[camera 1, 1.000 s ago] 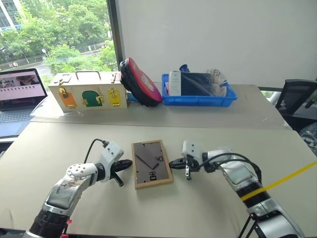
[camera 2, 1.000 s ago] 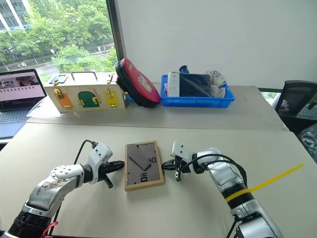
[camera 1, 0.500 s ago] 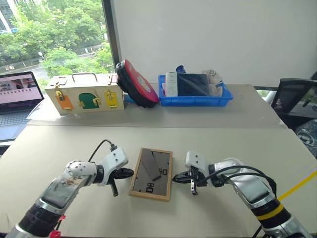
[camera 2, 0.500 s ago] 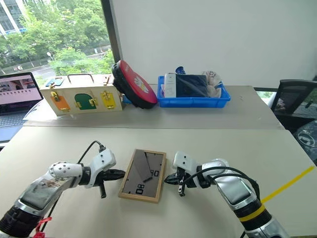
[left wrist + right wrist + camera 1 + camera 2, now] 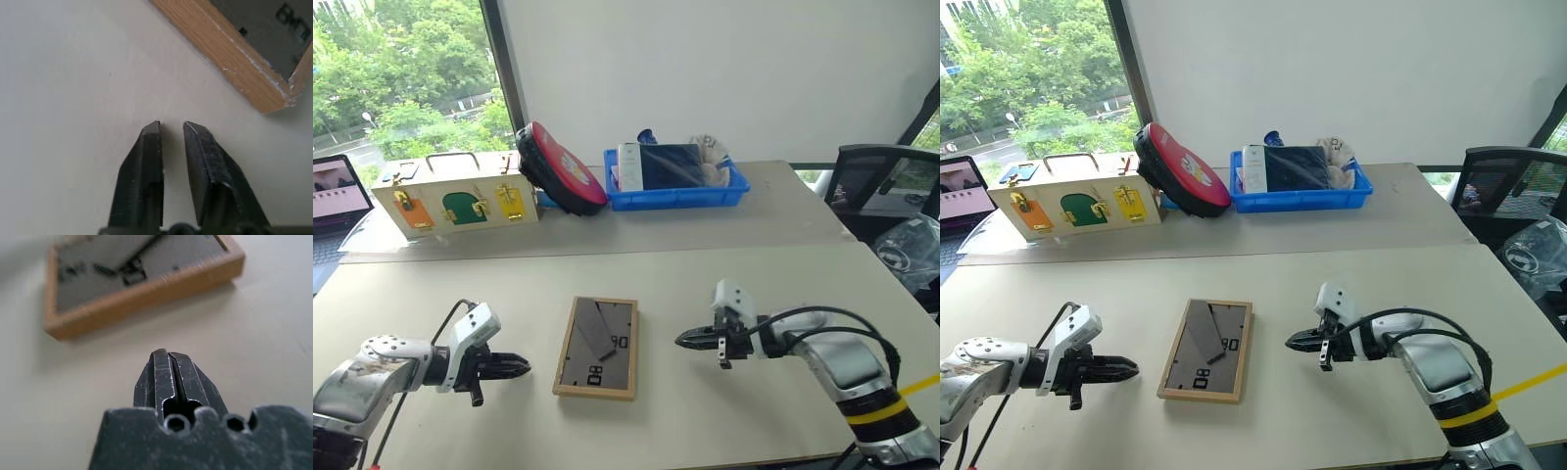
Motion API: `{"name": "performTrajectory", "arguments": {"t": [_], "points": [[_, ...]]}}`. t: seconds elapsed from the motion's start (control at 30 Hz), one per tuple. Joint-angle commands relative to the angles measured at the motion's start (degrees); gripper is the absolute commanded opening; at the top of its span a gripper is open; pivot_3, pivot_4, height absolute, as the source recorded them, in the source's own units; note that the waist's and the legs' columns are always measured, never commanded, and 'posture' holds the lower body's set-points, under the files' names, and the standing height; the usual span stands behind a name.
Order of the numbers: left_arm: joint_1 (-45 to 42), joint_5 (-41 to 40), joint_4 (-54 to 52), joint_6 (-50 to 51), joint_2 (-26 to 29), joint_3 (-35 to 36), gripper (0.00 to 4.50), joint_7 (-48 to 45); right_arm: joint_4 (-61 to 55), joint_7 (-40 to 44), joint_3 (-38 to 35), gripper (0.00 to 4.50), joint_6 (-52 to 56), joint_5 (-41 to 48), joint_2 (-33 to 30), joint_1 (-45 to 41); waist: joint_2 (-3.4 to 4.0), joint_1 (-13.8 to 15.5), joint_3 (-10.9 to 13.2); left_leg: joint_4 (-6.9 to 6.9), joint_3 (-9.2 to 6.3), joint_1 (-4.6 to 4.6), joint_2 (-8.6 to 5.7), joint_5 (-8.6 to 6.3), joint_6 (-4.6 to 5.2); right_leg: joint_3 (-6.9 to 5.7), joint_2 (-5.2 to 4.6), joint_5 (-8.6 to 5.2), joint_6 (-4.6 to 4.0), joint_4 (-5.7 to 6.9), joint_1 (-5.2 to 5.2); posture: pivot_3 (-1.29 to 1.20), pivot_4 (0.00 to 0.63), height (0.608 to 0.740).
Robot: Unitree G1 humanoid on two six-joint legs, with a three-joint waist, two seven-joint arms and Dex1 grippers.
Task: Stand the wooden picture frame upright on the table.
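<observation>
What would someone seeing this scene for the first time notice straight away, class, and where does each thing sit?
The wooden picture frame lies flat, dark back up, in the middle of the table. The left gripper and the right gripper point at it from either side, both clear of it. Along the far edge stand a cream latch box, a red round object leaning beside it, and a blue tray.
</observation>
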Motion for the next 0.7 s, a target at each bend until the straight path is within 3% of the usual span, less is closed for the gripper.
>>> {"name": "performTrajectory", "arguments": {"t": [0.03,0.2,0.43,0.7], "points": [[-2.3,-9.9,1.2,9.4,-1.6,7.7,2.67,0.9,-1.3,-0.5,-3.0,0.00,4.3,4.4,-1.2,0.3,-0.26,0.4,0.1,0.02,0.00,-0.01,0.00,0.00,0.00,-0.01,-0.01,0.01,-0.01,-0.01,0.00,0.00,0.150,0.719],[-6.4,-16.2,2.1,16.8,-5.6,10.1,4.40,4.4,1.4,-4.6,0.2,0.00,4.5,2.3,1.6,-1.7,-0.43,1.1,0.3,0.14,0.00,-0.08,0.00,0.00,0.00,-0.02,-0.01,-0.02,0.11,-0.03,-0.06,0.00,0.150,0.719],[-9.2,-13.9,-1.7,19.8,-13.0,-0.8,4.47,11.6,10.5,-4.3,5.9,0.00,0.9,-1.0,5.3,-6.6,-0.47,1.2,0.3,0.19,0.00,-0.26,-0.01,-0.01,-0.01,-0.02,-0.01,0.19,-0.18,-0.04,-0.13,0.00,0.150,0.719],[-11.1,-12.1,-1.2,18.8,-13.9,-6.6,4.47,11.2,17.7,-2.8,9.2,0.00,-3.6,-4.1,9.1,-10.4,-0.46,2.1,0.3,0.43,-0.01,-0.33,-0.02,-0.04,-0.03,-0.03,-0.02,0.25,-0.13,-0.04,-0.07,0.00,0.150,0.719]]}}
